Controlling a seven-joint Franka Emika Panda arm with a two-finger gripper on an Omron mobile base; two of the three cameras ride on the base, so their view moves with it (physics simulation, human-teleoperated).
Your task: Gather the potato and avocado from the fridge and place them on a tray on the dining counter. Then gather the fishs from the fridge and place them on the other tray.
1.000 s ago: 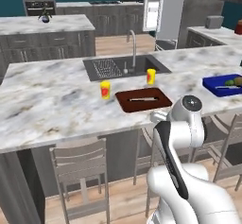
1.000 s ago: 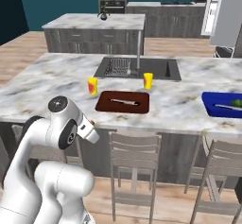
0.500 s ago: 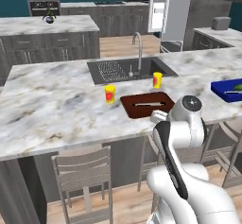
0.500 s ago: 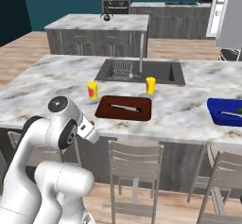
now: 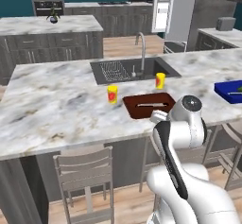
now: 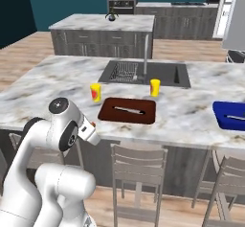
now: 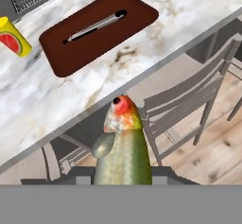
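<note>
Counter nearer now, fish [image 7: 124,152] in pincer

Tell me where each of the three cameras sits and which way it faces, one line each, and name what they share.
Left base view: behind the arm to its left, looking forward and down over the dining counter; the white arm rises at lower right.
Right base view: behind to its right, facing the same counter; the arm rises at lower left.
Hand view: on the hand, looking along the gripper, which is closed on a fish above a stool.
Shared: all show the brown tray with a knife on it.
</note>
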